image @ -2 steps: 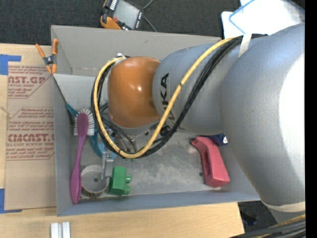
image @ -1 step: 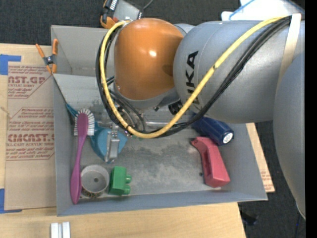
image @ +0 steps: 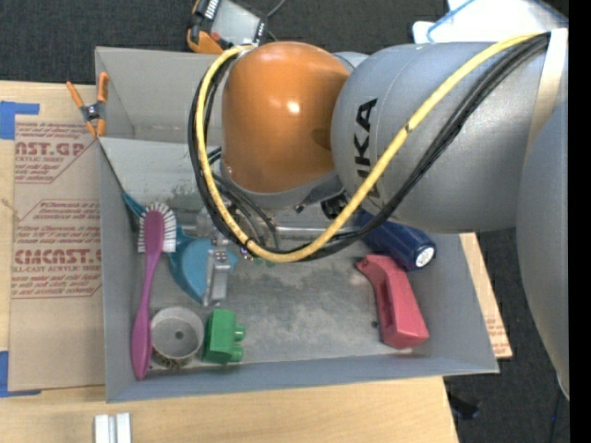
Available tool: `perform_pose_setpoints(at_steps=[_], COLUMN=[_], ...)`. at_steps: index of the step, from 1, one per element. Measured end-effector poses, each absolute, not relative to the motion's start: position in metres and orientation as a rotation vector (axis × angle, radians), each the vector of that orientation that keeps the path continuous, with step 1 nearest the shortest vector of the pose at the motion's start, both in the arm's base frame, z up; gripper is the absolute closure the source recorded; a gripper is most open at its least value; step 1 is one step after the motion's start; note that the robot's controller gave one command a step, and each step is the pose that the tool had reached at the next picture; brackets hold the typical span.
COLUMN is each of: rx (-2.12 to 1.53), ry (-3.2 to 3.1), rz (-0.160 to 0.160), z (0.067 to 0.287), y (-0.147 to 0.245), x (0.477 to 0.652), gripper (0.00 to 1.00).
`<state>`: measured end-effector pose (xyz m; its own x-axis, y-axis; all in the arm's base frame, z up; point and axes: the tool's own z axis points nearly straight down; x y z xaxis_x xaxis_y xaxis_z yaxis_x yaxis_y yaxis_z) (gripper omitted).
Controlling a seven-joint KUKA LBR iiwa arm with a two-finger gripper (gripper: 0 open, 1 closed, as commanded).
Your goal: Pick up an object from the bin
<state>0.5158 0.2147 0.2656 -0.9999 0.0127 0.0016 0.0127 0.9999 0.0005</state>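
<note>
The gripper (image: 219, 270), open or closed I cannot tell, hangs over the light-blue piece (image: 192, 266) beneath it, probably the likeliest pick.

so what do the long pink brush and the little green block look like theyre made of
The brush looks like smooth plastic: one even magenta colour with a slight sheen along the handle. Its pale bristles are probably nylon. The green block looks like hard moulded plastic, with uniform colour, clean edges and a fairly matte finish.
</note>
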Motion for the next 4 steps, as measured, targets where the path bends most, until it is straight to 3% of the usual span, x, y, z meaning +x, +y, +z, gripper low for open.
perform_pose_setpoints(at_steps=[1, 2, 3, 4], rx=[-0.022, 0.411, 0.075, 0.356], ry=[-3.145, -3.119, -3.148, -3.123], rz=[-0.003, -0.003, -0.009, 0.000], z=[0.247, 0.205, 0.149, 0.144], y=[0.222, 0.192, 0.234, 0.200], x=[0.524, 0.518, 0.569, 0.512], gripper=[0.00, 0.00, 0.00, 0.00])
